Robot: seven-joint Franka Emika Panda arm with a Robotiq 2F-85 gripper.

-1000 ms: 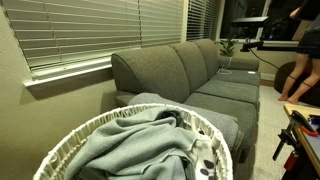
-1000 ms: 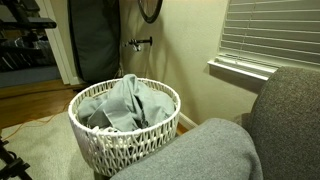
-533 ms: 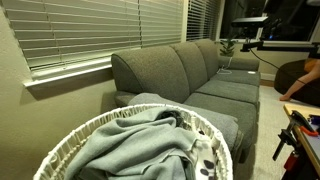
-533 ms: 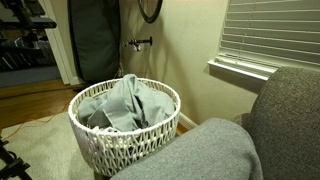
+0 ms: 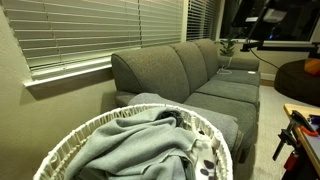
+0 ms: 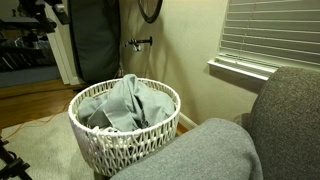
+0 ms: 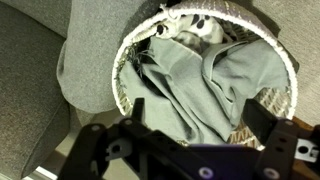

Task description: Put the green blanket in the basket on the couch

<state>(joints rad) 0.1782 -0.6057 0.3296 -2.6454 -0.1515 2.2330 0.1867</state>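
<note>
Claw (image 7: 185, 135) hung empty over the basket (image 7: 125, 60), jaws wide apart. Couch (image 7: 85, 70) sat at left, just beside the basket. Green blanket (image 7: 210, 80) lay crumpled inside the basket, with a spotted white cloth (image 7: 198, 28) at the far rim.

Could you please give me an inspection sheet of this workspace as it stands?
Surface: floor; the basket stands on it beside the couch.
Job's things: blanket lies crumpled inside the basket.
Clutter: spotted cloth, also in the basket.
Grippers: end effector open, holding nothing, above the basket.
Cables: orange one on the floor; white cord at the couch's far end.
Surroundings: blinds behind the couch; plant at its far end.
</note>
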